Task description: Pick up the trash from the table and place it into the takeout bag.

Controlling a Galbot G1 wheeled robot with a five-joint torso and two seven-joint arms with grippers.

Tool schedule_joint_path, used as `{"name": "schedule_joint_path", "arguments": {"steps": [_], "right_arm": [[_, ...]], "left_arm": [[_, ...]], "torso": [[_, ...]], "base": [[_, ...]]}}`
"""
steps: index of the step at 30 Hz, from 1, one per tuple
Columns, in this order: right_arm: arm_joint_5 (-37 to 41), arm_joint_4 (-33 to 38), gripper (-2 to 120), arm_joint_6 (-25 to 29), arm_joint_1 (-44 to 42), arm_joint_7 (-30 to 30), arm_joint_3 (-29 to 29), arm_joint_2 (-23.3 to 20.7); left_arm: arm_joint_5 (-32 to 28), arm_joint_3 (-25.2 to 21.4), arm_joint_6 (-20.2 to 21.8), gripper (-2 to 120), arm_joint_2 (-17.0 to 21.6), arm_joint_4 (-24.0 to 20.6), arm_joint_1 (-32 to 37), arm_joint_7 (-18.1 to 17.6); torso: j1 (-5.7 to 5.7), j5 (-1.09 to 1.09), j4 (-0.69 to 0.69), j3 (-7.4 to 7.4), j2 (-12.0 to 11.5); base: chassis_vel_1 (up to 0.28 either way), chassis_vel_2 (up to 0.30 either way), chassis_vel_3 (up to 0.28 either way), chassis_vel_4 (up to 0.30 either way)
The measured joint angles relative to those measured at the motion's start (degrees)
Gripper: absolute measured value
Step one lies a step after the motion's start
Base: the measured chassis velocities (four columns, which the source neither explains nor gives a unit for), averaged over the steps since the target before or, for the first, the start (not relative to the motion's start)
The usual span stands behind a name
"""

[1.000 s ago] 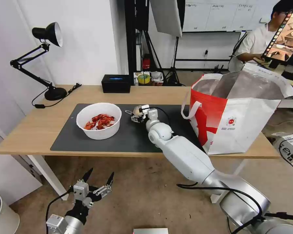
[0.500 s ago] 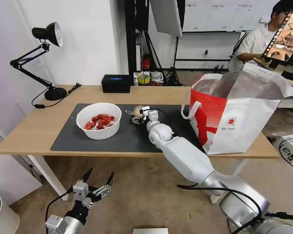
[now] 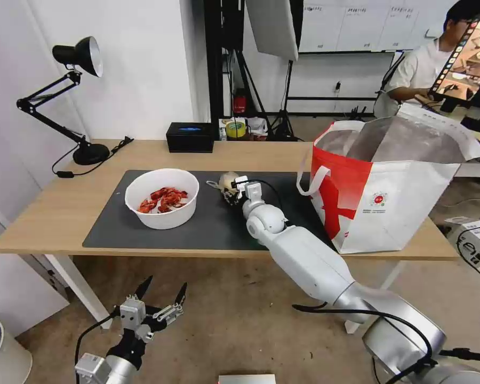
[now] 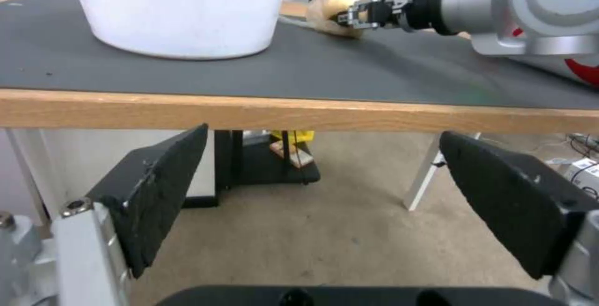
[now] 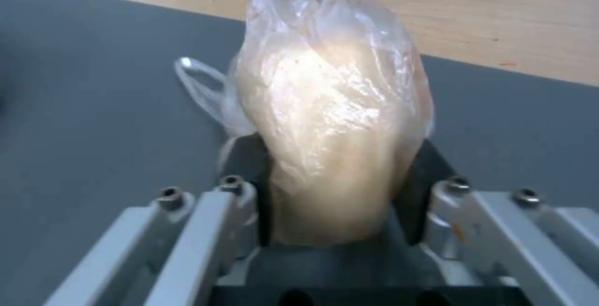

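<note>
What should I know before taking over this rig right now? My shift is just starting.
Right gripper: shut on the small clear bag, low over the grey mat.
Left gripper: open, parked below the table edge.
Takeout bag: upright at the table's right end.
White bowl of crayfish shells sits on the mat.
Left: get the clear bag, then the bowl, into the takeout bag.

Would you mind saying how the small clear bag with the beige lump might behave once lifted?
The bag looks soft, so it may deform between the right tool's pads. Its thin glossy film could slip. Its loose handle would probably dangle.
</note>
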Motion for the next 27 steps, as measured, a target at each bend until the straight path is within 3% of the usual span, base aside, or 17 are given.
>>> {"name": "schedule_joint_path", "arguments": {"steps": [3, 9, 22, 26, 27], "right_arm": [[0.0, 4.5, 20, 0.5, -1.4, 0.1, 0.3, -2.4], [-1.3, 13.4, 7, 1.3, -4.6, 0.4, 1.6, -6.6], [-2.0, 37.0, 6, 3.8, -10.6, 1.3, 8.2, -15.5], [-0.9, 43.1, 6, 4.3, -12.6, 2.3, 13.1, -18.3], [-0.6, 45.6, 6, 4.8, -14.4, 2.7, 16.6, -19.9]], "left_arm": [[0.4, 0.1, 0.0, 100, -0.2, -0.1, 0.2, 0.0], [1.2, 0.2, 0.0, 100, -0.8, -0.5, 0.9, 0.0], [4.4, -0.4, -0.4, 100, -4.0, -2.6, 3.8, 0.2], [5.1, -0.5, -0.5, 100, -5.0, -3.4, 4.4, 0.4], [5.3, -0.5, -0.5, 100, -5.1, -3.7, 4.4, 0.5]], "torso": [[0.00, 0.00, 0.00, 0.00, 0.0], [0.00, 0.01, 0.00, 0.00, 0.0], [-0.01, 0.00, 0.00, -0.01, 0.0], [-0.01, 0.00, 0.02, -0.01, 0.0], [-0.01, 0.01, 0.00, -0.01, 0.0]], "base": [[0.000, 0.000, 0.000, 0.000], [0.000, 0.000, 0.000, 0.000], [0.000, 0.000, 0.000, 0.000], [0.000, 0.000, 0.000, 0.000], [0.000, 0.000, 0.000, 0.000]]}}
